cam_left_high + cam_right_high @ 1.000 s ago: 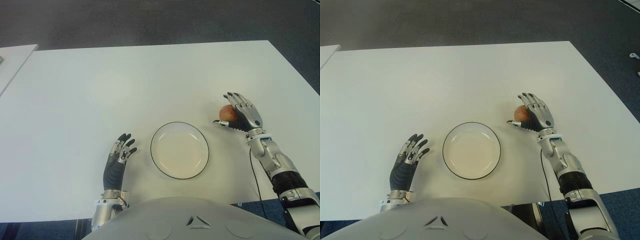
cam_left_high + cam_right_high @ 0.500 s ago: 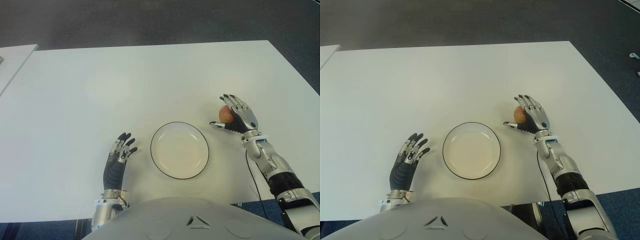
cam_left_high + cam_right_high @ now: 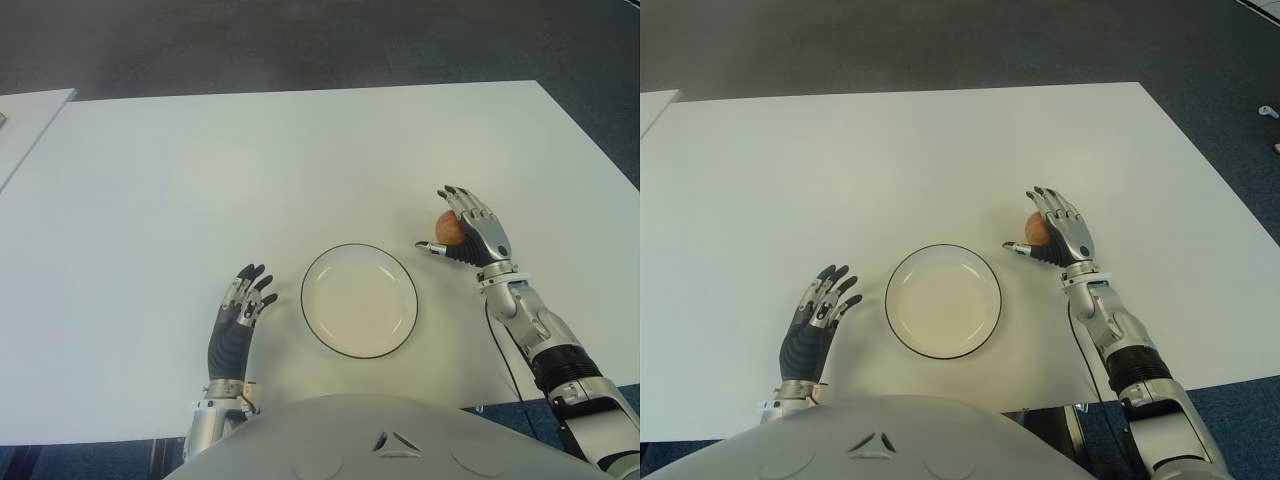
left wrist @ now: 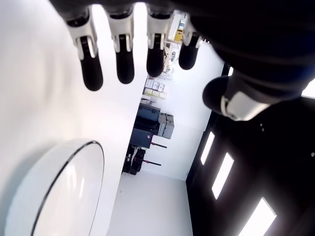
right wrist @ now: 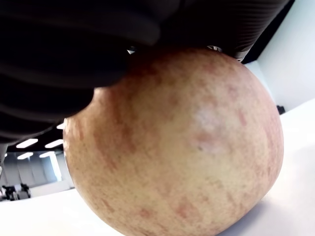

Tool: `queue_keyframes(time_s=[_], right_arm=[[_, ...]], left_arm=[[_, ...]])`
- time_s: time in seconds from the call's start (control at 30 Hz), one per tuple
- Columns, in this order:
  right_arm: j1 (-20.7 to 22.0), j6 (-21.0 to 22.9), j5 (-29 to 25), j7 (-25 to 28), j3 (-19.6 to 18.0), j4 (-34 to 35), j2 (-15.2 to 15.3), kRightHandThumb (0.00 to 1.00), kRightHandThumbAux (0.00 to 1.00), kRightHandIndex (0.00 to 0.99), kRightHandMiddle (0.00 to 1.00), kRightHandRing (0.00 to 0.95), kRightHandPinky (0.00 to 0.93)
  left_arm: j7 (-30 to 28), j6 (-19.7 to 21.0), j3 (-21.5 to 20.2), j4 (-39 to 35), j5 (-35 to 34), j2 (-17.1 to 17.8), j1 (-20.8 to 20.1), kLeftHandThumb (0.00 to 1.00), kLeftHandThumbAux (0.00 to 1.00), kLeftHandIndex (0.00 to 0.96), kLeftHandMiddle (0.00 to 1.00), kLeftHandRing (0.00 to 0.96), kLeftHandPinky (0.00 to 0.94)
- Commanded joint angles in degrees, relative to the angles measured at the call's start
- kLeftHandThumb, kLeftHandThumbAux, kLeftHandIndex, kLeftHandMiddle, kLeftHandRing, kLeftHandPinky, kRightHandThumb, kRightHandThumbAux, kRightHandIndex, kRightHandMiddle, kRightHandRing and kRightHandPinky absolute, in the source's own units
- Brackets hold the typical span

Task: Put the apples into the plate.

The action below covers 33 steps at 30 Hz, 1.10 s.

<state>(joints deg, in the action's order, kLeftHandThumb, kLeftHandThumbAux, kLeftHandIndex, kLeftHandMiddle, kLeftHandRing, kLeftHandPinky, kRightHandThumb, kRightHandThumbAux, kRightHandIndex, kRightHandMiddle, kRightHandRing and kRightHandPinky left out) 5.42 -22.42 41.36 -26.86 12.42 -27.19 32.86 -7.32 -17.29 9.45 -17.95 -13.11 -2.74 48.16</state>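
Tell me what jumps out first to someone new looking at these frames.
The right hand open beside a reddish apple, just right of the plate; in its wrist view the apple fills the picture. The white, dark-rimmed plate holds nothing and sits near the table's front edge. The left hand shows left of the plate, fingers spread.

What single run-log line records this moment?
right hand: open at round red-yellow apple, right of plate | left hand: open, left of plate | white black-rimmed plate: holds nothing
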Motion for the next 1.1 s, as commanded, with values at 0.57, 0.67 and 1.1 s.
queue_keyframes(time_s=[0.57, 0.67, 1.1], right_arm=[[4.75, -0.30, 3.11, -3.23, 5.02, -10.89, -1.12, 0.295, 0.383, 0.095, 0.083, 0.049, 0.058], [5.64, -0.60, 3.39, -4.16, 5.94, -12.76, -1.03, 0.300, 0.384, 0.101, 0.087, 0.052, 0.060], [6.79, -0.27, 2.57, -3.52, 7.90, -14.61, -0.58, 0.361, 0.430, 0.133, 0.098, 0.058, 0.047]], left_arm=[[-0.35, 0.01, 0.40, -1.04, -1.28, 0.33, 1.05, 0.235, 0.476, 0.160, 0.171, 0.196, 0.256], [-0.30, 0.08, 0.48, -1.43, -1.41, 0.34, 1.37, 0.237, 0.474, 0.162, 0.175, 0.200, 0.260], [-0.62, 0.54, 1.14, -3.42, -2.73, 0.74, 2.85, 0.256, 0.479, 0.176, 0.187, 0.208, 0.268]])
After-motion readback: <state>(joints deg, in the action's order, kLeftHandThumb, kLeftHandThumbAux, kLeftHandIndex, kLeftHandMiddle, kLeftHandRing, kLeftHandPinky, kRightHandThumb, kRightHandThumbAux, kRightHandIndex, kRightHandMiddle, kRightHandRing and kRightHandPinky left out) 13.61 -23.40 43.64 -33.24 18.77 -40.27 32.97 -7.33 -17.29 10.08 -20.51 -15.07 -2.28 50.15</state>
